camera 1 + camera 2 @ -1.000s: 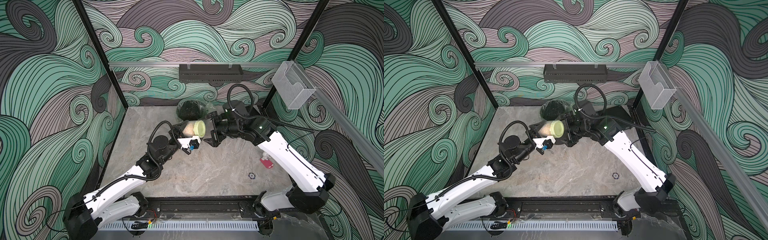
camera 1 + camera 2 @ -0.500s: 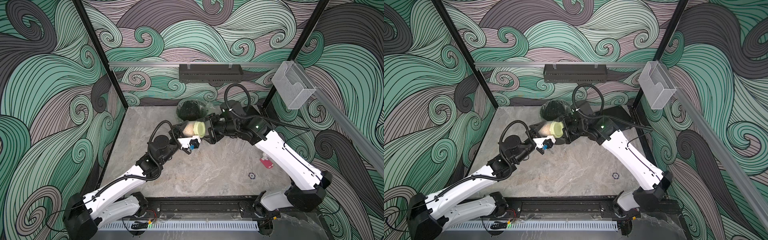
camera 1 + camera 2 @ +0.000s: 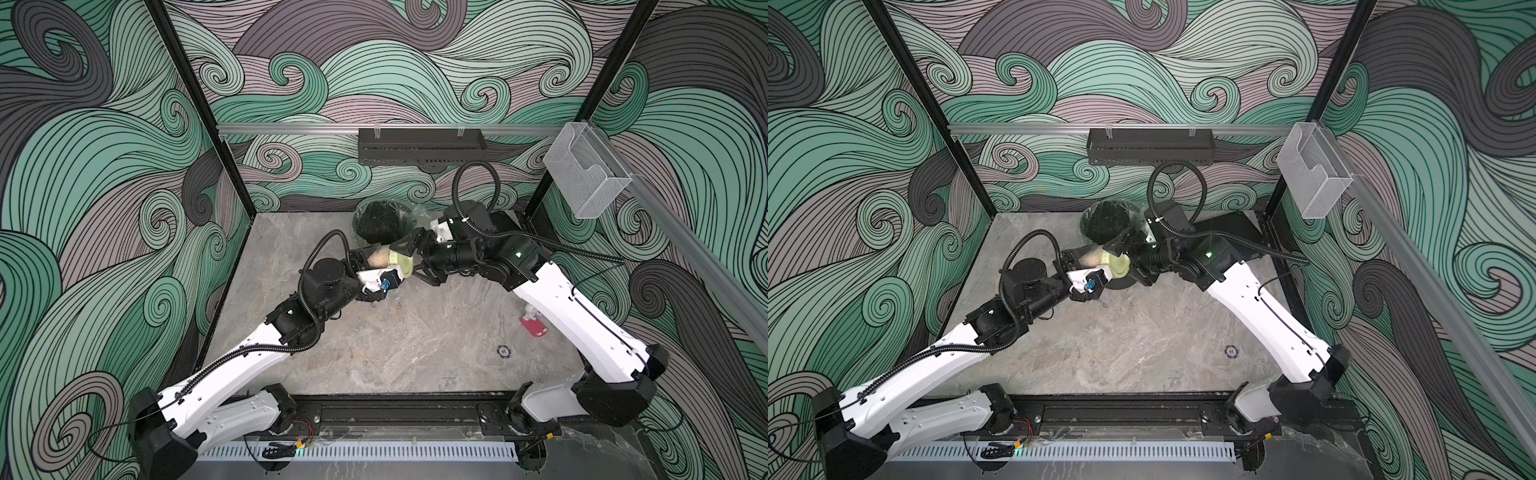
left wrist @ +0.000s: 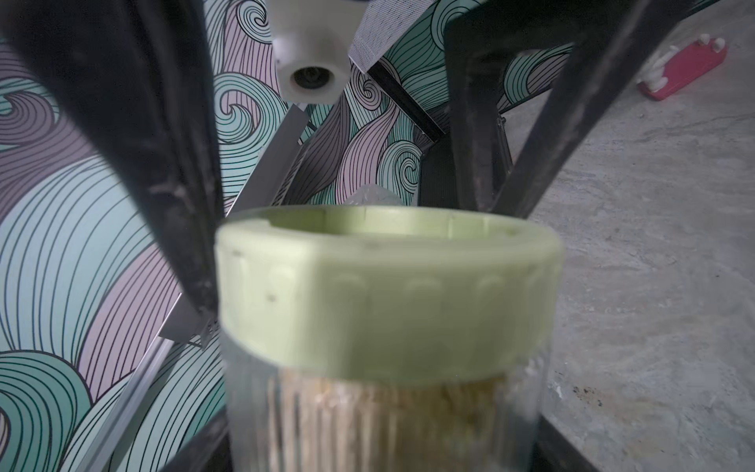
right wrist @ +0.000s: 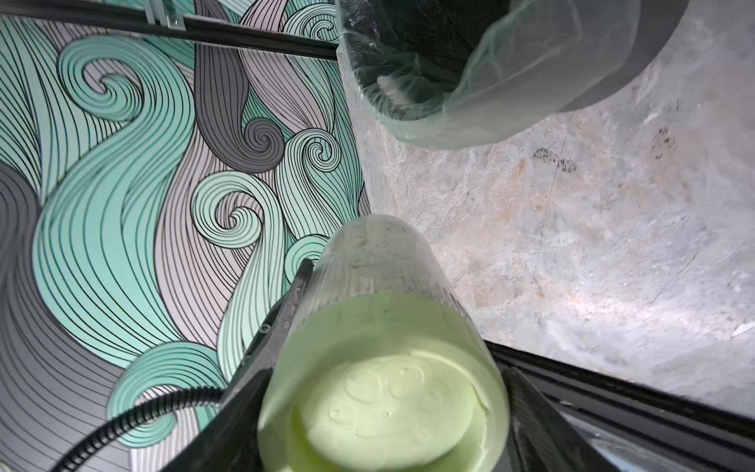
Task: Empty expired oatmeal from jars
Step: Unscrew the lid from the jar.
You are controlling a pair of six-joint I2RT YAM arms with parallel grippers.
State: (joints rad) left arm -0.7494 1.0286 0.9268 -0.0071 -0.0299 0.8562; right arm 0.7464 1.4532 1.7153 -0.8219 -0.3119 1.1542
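Left gripper (image 3: 371, 258) is clamped on the jar (image 3: 380, 258) body. The jar is horizontal in mid-air, just at 6 o'clock of the bin (image 3: 356, 222), with the lid (image 3: 402, 262) facing 3 o'clock. Right gripper (image 3: 410, 259) jaws pinch the lid rim from both sides. Oatmeal (image 4: 388, 425) sits right up against the lid.

Risks:
- The mouth looks short of the bin, so unscrewing here dumps flakes on the table (image 3: 415, 332).
- If the threads bind, the glass may spin in the left grip.
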